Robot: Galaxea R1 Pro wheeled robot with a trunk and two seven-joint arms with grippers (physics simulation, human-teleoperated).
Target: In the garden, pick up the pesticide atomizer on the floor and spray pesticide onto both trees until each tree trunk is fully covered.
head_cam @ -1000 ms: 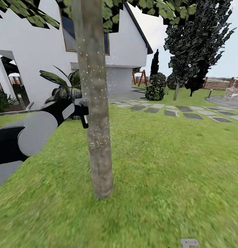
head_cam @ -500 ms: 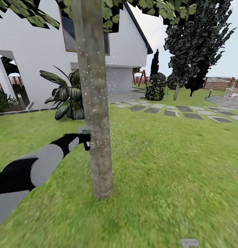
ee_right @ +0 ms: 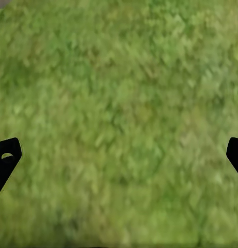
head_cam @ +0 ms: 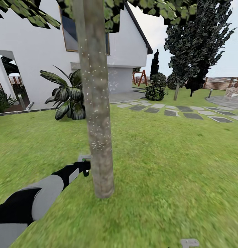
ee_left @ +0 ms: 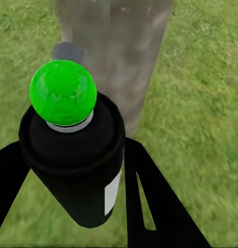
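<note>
Presently left end effector [ee_left: 72, 206] clamps the black, green-capped pesticide atomizer [ee_left: 72, 150]; keep its nozzle facing the unspeckled base of the grey-brown tree trunk [head_cam: 98, 137].

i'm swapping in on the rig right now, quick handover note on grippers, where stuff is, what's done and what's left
Left gripper: shut on the pesticide atomizer, green cap toward the tree trunk, low beside its base.
Right gripper: open, over lawn.
Done: atomizer picked up; white spray specks on the trunk's upper and middle part.
Left: the lowest stretch of the trunk looks bare of specks; the second tree cannot be judged from here.
</note>
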